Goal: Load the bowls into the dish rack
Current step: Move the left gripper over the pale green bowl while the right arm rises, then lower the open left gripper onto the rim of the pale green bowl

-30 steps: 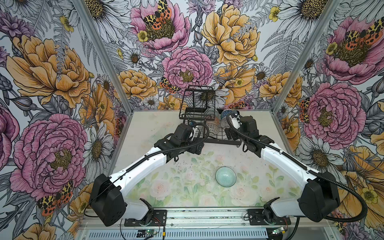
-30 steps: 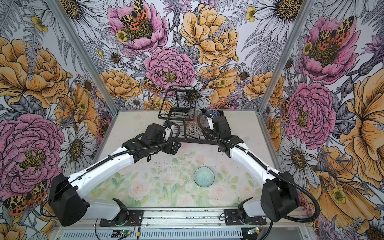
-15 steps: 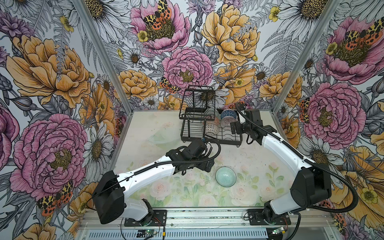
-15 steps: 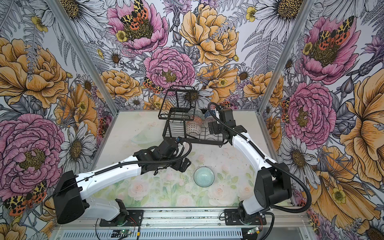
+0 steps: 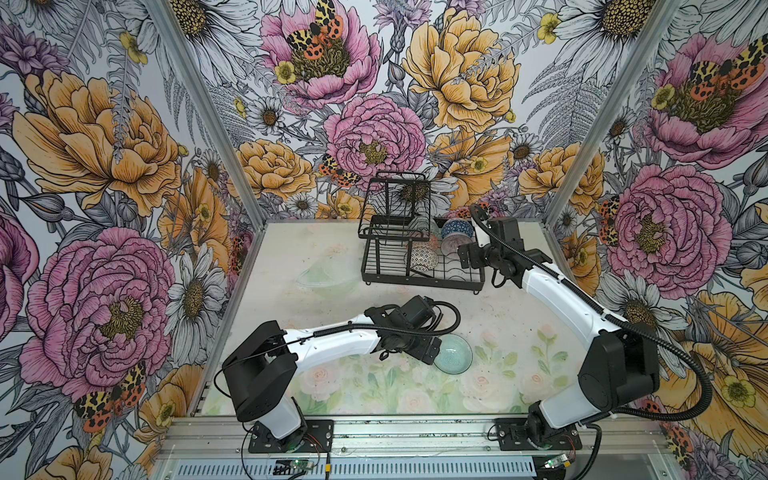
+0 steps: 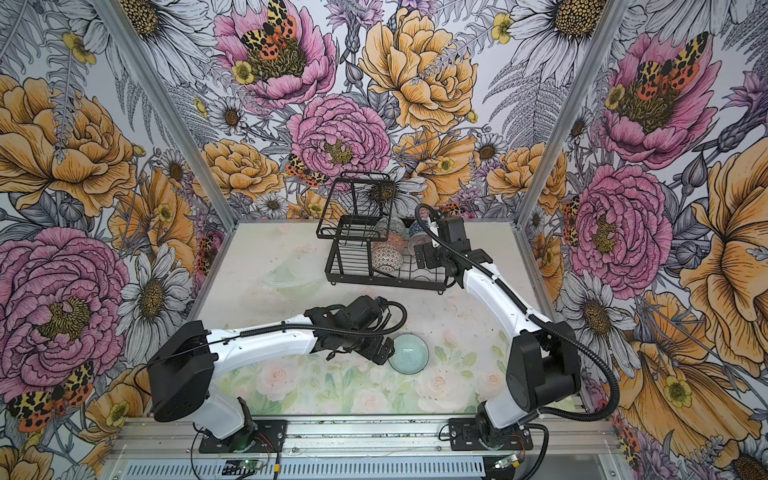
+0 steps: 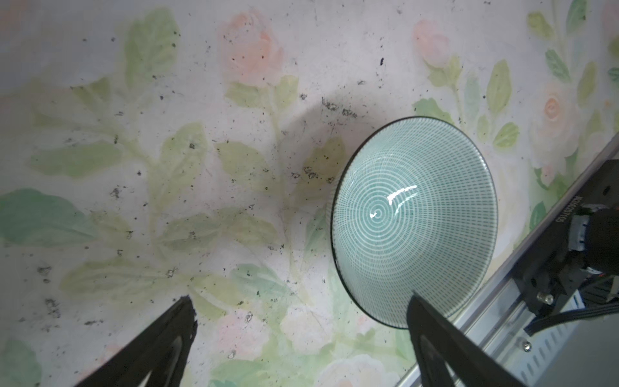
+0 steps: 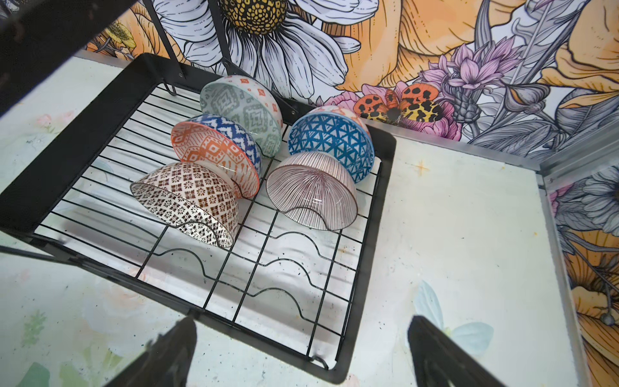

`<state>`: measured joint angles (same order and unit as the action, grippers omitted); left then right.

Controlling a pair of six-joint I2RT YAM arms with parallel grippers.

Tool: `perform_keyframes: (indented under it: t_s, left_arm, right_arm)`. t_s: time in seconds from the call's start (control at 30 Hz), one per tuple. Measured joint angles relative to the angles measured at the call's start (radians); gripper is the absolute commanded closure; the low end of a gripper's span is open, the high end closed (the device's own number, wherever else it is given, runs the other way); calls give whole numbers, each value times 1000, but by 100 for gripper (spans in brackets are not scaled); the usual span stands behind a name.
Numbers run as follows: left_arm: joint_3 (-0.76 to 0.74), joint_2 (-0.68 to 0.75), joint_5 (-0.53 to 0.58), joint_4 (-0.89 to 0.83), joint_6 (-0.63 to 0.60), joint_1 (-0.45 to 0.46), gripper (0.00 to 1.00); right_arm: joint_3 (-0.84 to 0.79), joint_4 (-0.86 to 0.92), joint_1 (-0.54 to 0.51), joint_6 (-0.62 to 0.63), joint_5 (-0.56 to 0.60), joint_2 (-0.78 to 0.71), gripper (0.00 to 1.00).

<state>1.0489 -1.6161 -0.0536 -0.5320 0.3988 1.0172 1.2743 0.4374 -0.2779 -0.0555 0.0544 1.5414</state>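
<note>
Your left fingers (image 7: 432, 341) stand wide apart and hold nothing. In the left wrist view one tip overlaps the rim of the teal bowl (image 7: 413, 221), and the other is over bare worktop (image 7: 201, 167). You cannot tell whether that tip touches the rim. The teal bowl sits upright, mouth up, on the worktop toward the front, well apart from the dish rack (image 8: 83, 134). In both top views your left wrist is just beside it.

Your right fingers (image 8: 435, 355) are spread wide too, and empty, hanging above the worktop just beside the rack's near edge.

The dish rack stands at the back of the worktop, near the rear wall. Five bowls already lean on their sides in its wire slots. One row holds the grey-green bowl (image 8: 241, 114), the orange-white bowl (image 8: 214, 152) and the tiled bowl (image 8: 187, 201), each resting against the next. Beside them is the blue lattice bowl (image 8: 331, 140), with the pink-striped bowl (image 8: 311, 191) against it
</note>
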Motion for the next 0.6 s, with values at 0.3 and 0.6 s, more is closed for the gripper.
perform_keyframes:
  t_s: [0.3,0.6]
  left_arm:
    - [55,-135,-45,42,26,61,1]
    - [66,-182,-49,58,41,67,4]
  right_arm:
    - [-2,0,0,3,-5,0,1]
    - [-9,1,0,13,-7,0,1]
